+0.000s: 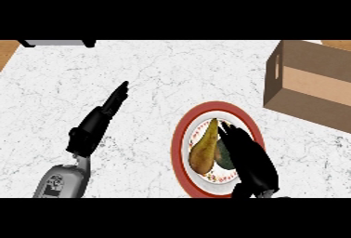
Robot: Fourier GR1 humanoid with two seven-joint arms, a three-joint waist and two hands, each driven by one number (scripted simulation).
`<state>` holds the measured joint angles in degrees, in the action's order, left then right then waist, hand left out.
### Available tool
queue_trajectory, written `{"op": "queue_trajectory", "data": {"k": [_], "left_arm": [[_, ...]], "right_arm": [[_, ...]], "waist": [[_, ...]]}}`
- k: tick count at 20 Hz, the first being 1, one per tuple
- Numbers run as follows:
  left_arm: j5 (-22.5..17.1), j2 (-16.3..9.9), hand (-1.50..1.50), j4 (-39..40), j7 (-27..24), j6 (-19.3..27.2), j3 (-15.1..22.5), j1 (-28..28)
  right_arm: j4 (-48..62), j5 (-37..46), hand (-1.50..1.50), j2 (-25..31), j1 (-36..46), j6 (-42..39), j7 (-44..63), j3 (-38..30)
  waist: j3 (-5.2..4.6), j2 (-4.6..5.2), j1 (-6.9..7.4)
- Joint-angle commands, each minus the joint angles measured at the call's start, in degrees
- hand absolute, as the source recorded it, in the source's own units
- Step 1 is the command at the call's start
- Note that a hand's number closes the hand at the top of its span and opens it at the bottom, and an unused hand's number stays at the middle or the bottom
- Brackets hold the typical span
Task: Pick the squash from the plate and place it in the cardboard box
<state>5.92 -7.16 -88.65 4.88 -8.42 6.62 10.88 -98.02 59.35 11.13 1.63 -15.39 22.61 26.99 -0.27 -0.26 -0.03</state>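
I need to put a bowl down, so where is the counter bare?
Bare counter runs along the top between the left hand and the cardboard box, and again between that hand and the plate. The plate is crowded: the squash lies there under the right hand.

Setting: kitchen counter. Worktop is white, marble-like stone with grey veining and fills most of the view. Wooden surface shows at far left corner and far right corner. On the near right side sits a dinner plate with red rim and patterned border, holding a squash. Edge of a grey and black appliance shows at far left.
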Motion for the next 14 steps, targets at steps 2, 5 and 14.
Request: {"op": "queue_trajectory", "data": {"k": [2, 5, 14], "left_arm": [[1.1, 1.1, 0.0, 1.9, -1.6, -0.3, -0.8, 0.5], [1.3, 1.0, 0.0, 3.3, -3.8, -0.7, -1.1, -0.7], [2.5, 3.3, 0.0, -1.4, 2.5, 0.4, 0.6, 0.1]], "right_arm": [[1.9, 3.8, -1.5, -2.3, 1.1, -1.1, 1.8, 0.4], [5.8, 5.3, -1.5, -2.7, 1.3, 1.1, 0.4, 0.5], [6.5, 4.8, 1.5, 1.1, 1.6, 2.9, -7.2, -2.6]], "waist": [[0.26, 0.26, -0.03], [0.26, 0.28, 0.01], [0.28, 0.21, 0.02]]}}
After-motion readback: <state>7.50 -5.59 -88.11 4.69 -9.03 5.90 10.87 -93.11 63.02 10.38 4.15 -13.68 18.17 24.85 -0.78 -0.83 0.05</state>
